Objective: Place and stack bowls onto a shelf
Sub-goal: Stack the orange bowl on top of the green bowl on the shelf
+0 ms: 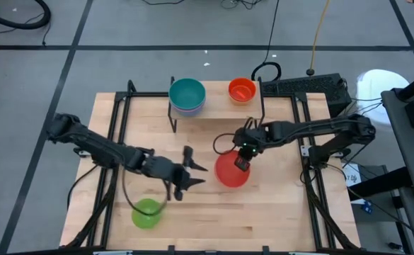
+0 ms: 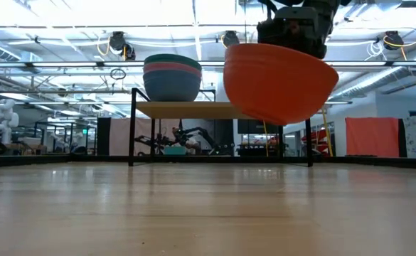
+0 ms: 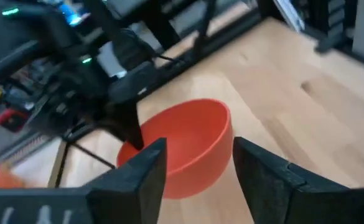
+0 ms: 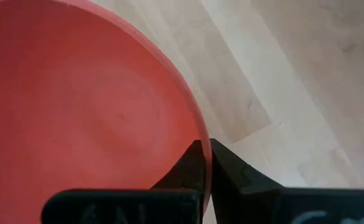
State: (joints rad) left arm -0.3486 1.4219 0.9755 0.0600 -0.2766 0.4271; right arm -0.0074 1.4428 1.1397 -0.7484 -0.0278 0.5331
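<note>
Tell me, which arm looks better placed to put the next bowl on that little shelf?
The right. Its pincer is already shut on the red bowl's rim, holding it off the table near the shelf. The left pincer is open and empty, beside the green bowl.

Shelf [image 1: 214,106] board partly hidden under stacked bowls [image 1: 187,95], stack's lower colours unclear.

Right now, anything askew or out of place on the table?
Only the red bowl: it hangs tilted above the table, its rim pinched by the right end effector. Nothing is spilled or visibly damaged; the stack on the shelf sits level.
</note>
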